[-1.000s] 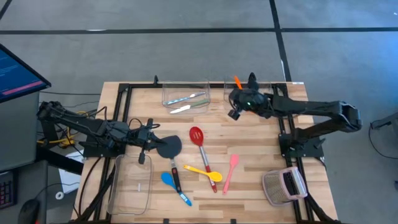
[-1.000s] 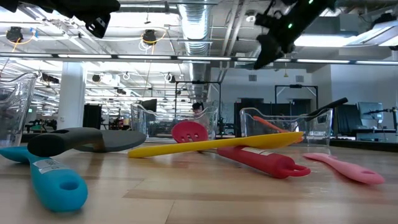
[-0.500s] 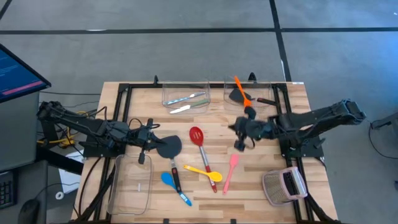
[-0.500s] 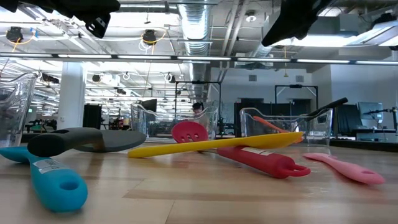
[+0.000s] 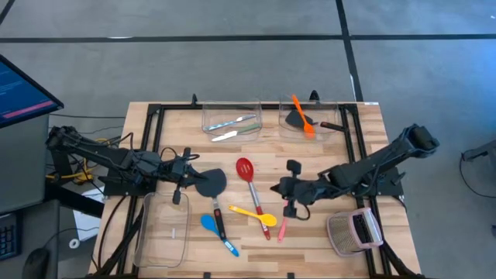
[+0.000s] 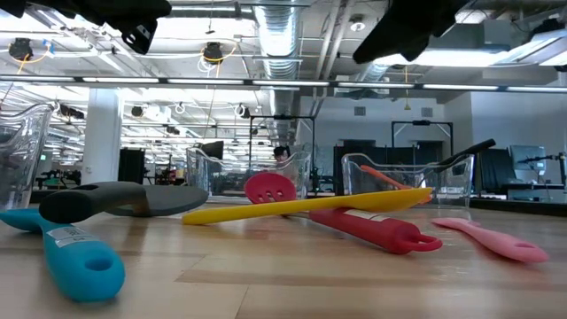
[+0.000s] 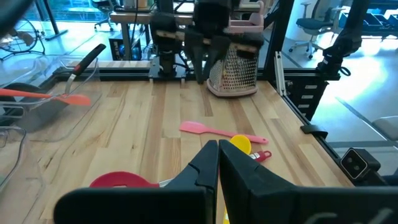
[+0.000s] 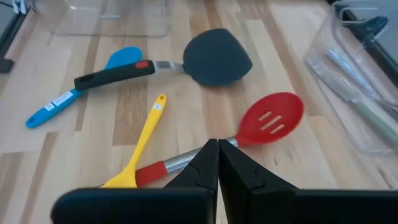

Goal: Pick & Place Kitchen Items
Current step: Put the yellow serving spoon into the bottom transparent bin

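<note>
Right gripper (image 5: 288, 188): over the table's middle right, above the pink spatula (image 5: 284, 223); fingers pressed together, holding nothing.
Left gripper (image 5: 184, 176): waits at the left side beside the black turner (image 5: 211, 184); fingers pressed together, empty.
Table middle, high view: red slotted spoon (image 5: 246, 169), yellow spoon (image 5: 258, 215) and blue spatula (image 5: 211, 225) lie loose on the wood; the black turner's handle crosses the blue spatula.
Far right bin (image 5: 335, 115): holds the orange spatula (image 5: 301, 115) and a second black turner (image 5: 295, 119).
Far middle bin (image 5: 208, 118): holds pale cutlery (image 5: 232, 122).
Near left bin (image 5: 147, 239): clear bin at the near left edge.
Mesh object (image 5: 354, 230): grey with a pink part, at the near right corner.
Low view only: the yellow spoon's handle rests raised across the red spoon's handle; both arms show only as dark shapes at the top.
Right wrist view only: the red spoon's bowl is slotted, and its shaft runs under the closed fingertips.
Left wrist view only: the right arm stands at the far side, in front of the mesh object.
</note>
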